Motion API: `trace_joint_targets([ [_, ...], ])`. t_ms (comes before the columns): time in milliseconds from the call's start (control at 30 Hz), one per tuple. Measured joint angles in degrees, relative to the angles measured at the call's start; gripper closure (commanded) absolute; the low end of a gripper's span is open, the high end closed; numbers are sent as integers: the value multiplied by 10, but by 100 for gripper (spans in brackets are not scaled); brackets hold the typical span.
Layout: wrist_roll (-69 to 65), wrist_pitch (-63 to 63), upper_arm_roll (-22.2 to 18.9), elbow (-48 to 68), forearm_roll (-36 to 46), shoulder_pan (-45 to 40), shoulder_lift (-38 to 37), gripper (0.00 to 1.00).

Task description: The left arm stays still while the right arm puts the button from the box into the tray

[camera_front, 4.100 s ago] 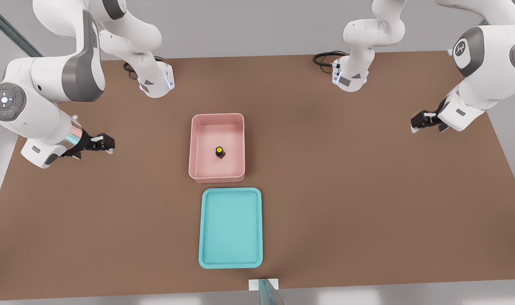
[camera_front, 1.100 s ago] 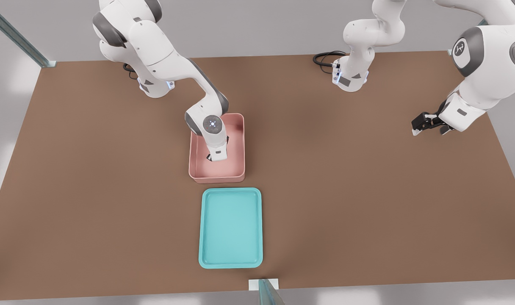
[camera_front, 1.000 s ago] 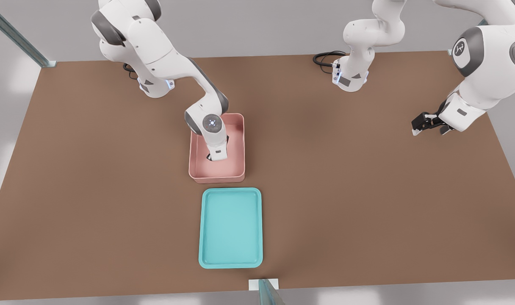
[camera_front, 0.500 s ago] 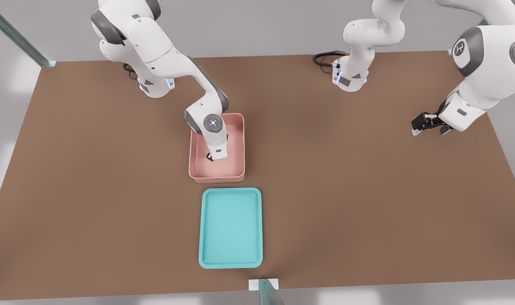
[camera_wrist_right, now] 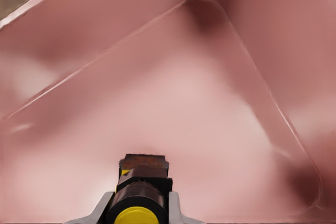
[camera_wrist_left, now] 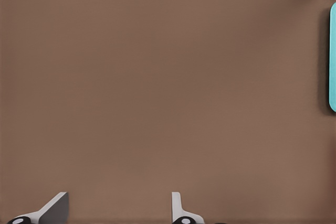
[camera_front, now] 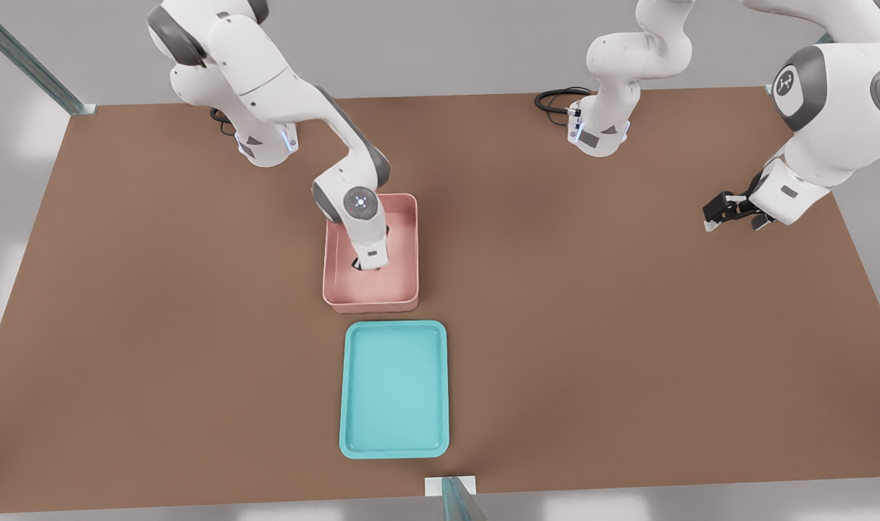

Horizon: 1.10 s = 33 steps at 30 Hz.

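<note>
The gripper point(camera_wrist_right: 137, 214) has its two pale fingertips point(camera_wrist_right: 174, 208) drawn in tight against either side of the button point(camera_wrist_right: 138, 195), so the little yellow cap and dark squarish base sit pinched between them. Below the held button there is only the smooth pink floor of the box point(camera_wrist_right: 210, 108); whether the base touches that floor or hangs just above it I cannot tell. Seen from the front, the gripper point(camera_front: 368, 265) points straight down inside the box point(camera_front: 336, 289), roughly in its middle, with pink walls standing on every side of it. The right arm point(camera_front: 295, 94) reaches out from its base at the far edge of the table point(camera_front: 158, 325), slopes down over the box's far wall, and bends at the wrist so that its round lit button pad faces the camera and the last link drops vertically. Nearer the camera than the gripper, just past the box's near wall, lies the tray point(camera_front: 353, 391), flat on the brown table.
</note>
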Motion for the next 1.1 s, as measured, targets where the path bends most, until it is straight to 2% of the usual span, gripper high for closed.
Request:
trace_joint_targets([
  [67,-3,-34,-1,33,12,-5,-38,57],
  [167,-9,-98,-16,137,37,-6,-49,57],
  [233,-13,-130,-32,259,49,-5,8,57],
  [333,-17,-161,-68,437,56,-7,144,57],
  [433,-22,-156,-96,517,59,-7,229,57],
  [467,-23,-145,-102,523,60,-7,244,43],
  [500,-23,-134,-107,527,58,-7,253,0],
  [567,-20,-117,-111,529,52,-15,259,0],
  [700,-15,-142,-108,528,47,-26,214,0],
  [733,-16,-176,-108,510,49,-32,171,0],
  [833,-6,-312,-108,392,53,-131,-32,0],
  [900,7,-380,-109,372,51,-168,-109,0],
  [1100,38,-531,-114,451,46,-199,-82,0],
])
